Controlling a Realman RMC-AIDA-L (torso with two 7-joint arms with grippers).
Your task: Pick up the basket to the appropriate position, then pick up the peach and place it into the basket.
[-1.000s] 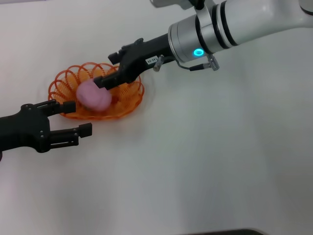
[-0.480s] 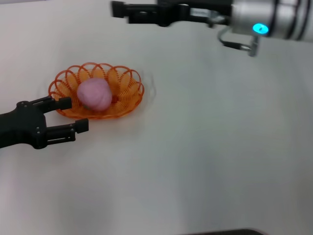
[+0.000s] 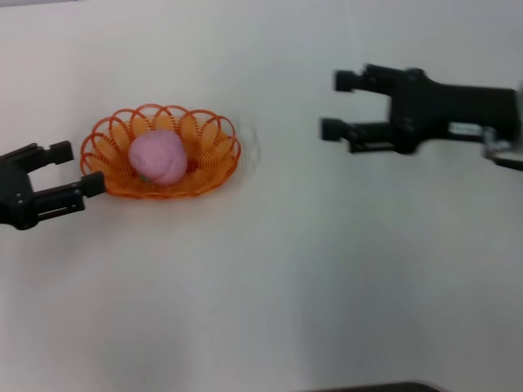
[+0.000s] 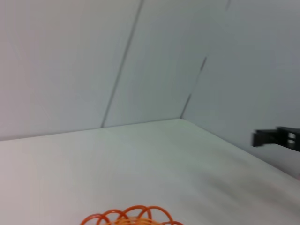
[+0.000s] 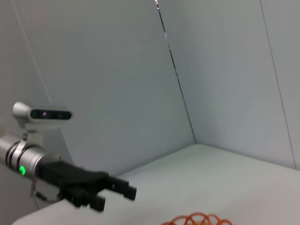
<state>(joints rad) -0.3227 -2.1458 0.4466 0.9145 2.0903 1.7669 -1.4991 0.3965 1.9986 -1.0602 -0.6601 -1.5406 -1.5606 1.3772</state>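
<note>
The orange wire basket [image 3: 211, 155] sits on the white table at the left, and the pale pink peach [image 3: 158, 158] lies inside it. The basket's rim also shows in the left wrist view [image 4: 129, 218] and in the right wrist view [image 5: 197, 220]. My left gripper [image 3: 75, 169] is open and empty, just left of the basket. It also shows far off in the right wrist view [image 5: 117, 194]. My right gripper [image 3: 337, 104] is open and empty, well to the right of the basket and above the table.
The white table [image 3: 270, 286] stretches around the basket. Pale walls stand behind it in the wrist views [image 4: 70, 65].
My right gripper let go of the peach in the basket, rose and swung far to the right. My left gripper drew back to the left, away from the basket.
</note>
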